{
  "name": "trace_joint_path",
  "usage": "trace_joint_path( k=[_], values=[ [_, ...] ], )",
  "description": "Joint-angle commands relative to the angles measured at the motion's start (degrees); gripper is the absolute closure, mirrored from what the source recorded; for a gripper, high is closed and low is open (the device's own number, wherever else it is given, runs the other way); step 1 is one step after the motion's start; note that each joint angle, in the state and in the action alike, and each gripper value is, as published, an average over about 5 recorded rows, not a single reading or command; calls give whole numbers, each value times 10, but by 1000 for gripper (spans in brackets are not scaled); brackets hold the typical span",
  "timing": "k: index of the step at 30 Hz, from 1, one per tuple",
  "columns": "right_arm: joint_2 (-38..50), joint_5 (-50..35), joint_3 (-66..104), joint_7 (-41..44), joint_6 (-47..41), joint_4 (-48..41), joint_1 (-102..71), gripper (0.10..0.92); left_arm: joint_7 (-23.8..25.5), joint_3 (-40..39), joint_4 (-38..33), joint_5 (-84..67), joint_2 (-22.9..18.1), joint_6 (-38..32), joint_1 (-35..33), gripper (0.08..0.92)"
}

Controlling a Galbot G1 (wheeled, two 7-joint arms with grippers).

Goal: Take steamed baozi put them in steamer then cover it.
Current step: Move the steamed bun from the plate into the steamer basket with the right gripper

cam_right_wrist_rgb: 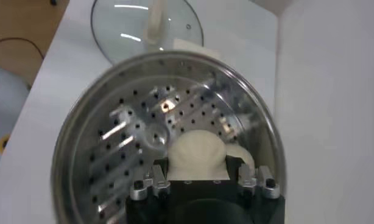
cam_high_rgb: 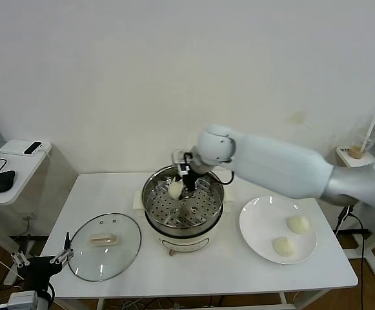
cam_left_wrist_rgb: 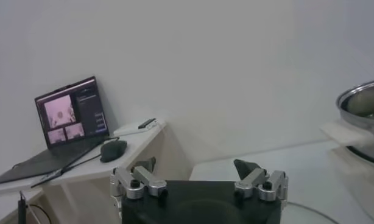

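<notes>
Down at the near left corner of the counter [cam_high_rgb: 110, 194] sits the left pincer [cam_high_rgb: 42, 258], parked and idle, fingers spread apart with nothing between them.

Going by size: the white counter carries everything. The right arm reaches across from the right, and its right pincer [cam_high_rgb: 186, 183] hangs inside the steamer [cam_high_rgb: 184, 226], just over the perforated tray [cam_right_wrist_rgb: 129, 152]. It's clenched on one steamed baozi [cam_right_wrist_rgb: 198, 153], held near the far-left part of the tray.

The cover [cam_high_rgb: 104, 246], glass with a cream handle, lies flat on the counter well to the left of that pincer and nearer the camera, right by the idle left one. A white plate [cam_high_rgb: 258, 223] sits off to the right pincer's right, just beside the steamer, with two more baozi on it, one [cam_high_rgb: 297, 224] farther back and one [cam_high_rgb: 281, 246] nearer.
</notes>
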State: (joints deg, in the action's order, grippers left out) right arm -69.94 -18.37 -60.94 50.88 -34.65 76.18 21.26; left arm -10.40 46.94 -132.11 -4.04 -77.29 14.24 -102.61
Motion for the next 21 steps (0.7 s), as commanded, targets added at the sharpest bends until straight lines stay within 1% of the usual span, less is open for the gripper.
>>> trace_joint_path(
  k=[1,13,18,21],
  values=[
    [-68,-8,-17,-17,-21,-52,-13,431,0,1,-1,-2,1,0,5,177],
    [-110,-1,-14,-29,-23,-104,-22,431,1,3,-4,-4,2,-1,3,177],
    [-112,6,-18,-23,-22,-110,-25,431,1,5,-4,-7,3,-1,2,177],
    [-109,10,-20,-18,-19,-109,-26,411,1,5,-5,-7,3,-1,2,177]
  ],
)
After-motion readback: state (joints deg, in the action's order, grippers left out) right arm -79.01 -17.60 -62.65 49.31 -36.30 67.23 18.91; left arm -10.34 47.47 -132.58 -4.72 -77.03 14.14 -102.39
